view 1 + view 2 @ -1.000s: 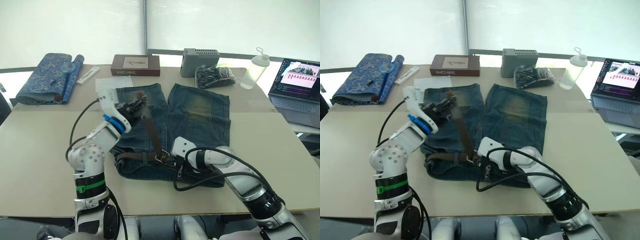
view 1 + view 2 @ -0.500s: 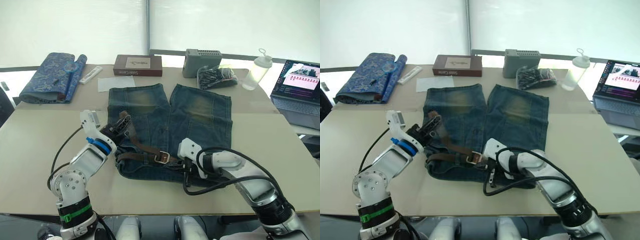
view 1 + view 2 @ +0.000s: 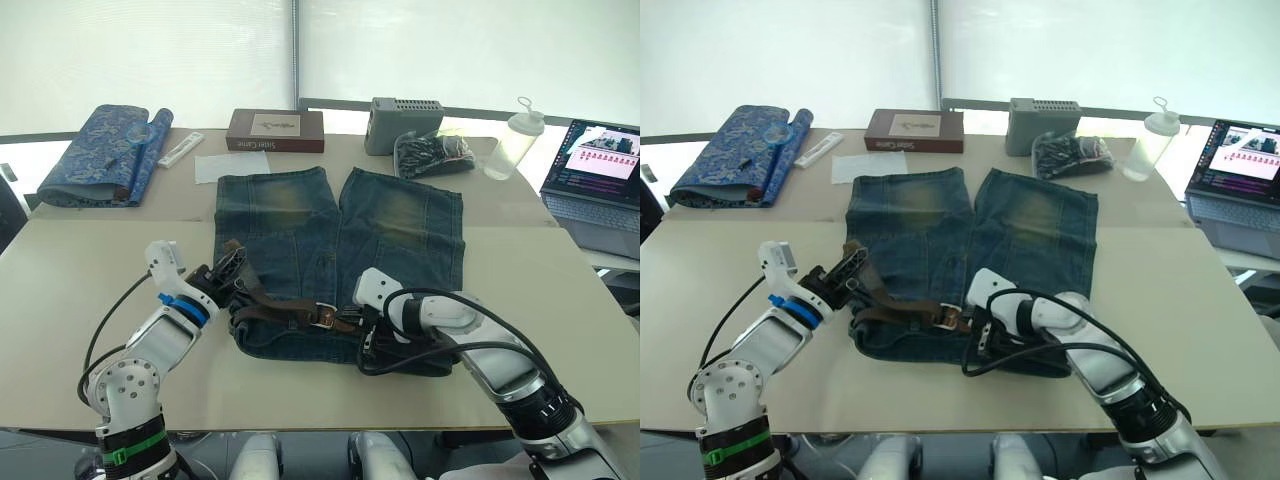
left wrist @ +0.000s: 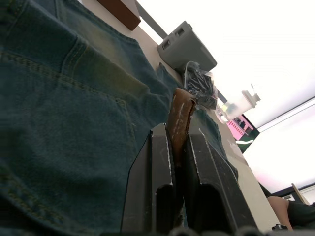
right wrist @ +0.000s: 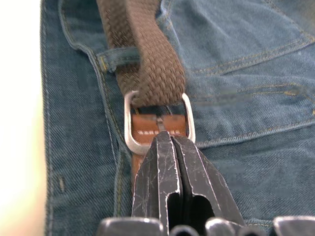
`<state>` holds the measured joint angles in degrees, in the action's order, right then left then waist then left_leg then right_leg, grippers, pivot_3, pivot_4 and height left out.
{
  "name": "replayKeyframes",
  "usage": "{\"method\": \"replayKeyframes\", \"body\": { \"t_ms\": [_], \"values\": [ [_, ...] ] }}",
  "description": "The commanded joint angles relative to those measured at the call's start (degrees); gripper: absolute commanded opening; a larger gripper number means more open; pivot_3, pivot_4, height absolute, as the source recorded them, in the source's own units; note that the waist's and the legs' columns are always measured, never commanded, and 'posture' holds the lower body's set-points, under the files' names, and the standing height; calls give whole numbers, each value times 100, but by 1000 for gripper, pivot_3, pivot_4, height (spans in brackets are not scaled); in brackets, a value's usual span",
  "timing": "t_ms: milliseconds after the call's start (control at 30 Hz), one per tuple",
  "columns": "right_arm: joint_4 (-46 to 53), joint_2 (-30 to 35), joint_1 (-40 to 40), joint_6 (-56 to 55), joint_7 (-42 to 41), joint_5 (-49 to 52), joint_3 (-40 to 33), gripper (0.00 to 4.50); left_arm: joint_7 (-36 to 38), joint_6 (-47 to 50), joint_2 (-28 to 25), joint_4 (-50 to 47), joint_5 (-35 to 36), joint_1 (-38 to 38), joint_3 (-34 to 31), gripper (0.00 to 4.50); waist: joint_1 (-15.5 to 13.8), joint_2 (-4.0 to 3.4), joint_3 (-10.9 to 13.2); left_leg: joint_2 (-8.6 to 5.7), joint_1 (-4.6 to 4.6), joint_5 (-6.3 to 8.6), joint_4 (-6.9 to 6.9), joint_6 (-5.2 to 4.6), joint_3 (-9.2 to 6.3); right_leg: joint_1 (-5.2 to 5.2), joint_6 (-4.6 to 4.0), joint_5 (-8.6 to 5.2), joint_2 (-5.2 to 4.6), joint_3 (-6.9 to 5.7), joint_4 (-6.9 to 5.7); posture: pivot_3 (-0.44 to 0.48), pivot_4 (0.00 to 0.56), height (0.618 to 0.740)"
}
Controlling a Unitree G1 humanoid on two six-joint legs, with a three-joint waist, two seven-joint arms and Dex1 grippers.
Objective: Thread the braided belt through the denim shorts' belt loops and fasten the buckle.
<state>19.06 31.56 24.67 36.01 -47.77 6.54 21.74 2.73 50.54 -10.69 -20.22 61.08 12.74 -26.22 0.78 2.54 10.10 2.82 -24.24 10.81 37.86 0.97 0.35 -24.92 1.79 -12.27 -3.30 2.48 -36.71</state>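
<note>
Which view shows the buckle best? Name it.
The right wrist view: the buckle sits close, strap through its frame, right gripper shut on it. Both eye views show it small on the shorts.

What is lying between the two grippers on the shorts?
In the left eye view, the braided belt runs along the waistband of the denim shorts from the left gripper to the right gripper, with the buckle between them.

My two silver-grey jointed arms, white wrist housings, blue ring on my left wrist, green band lower down, looping black cables, scuffed black fingers [image 5: 170, 172] on each gripper.
</note>
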Motion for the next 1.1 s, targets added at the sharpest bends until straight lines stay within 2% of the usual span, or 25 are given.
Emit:
{"method": "replayKeyframes", "body": {
  "t_ms": [33,433,1100],
  "values": [
    [29,-61,181,-210,-43,-40,12,47,-61,-195,-7,-101,164,-21,-10,0,0,0,0,0,1,0,0,0,0,0,-1,0,0,0,-1,0,150,718],
    [-12,-295,209,-182,-86,-5,25,47,-152,-362,-82,-112,243,-162,68,0,2,0,0,0,0,0,0,0,0,-1,-2,-1,0,-1,-1,0,150,718],
    [-739,-685,404,-617,-103,-343,336,47,-165,-733,-264,29,211,-458,-50,0,17,0,0,1,0,1,0,1,0,-3,-6,-3,1,-1,-1,0,150,718]
  ]
}}
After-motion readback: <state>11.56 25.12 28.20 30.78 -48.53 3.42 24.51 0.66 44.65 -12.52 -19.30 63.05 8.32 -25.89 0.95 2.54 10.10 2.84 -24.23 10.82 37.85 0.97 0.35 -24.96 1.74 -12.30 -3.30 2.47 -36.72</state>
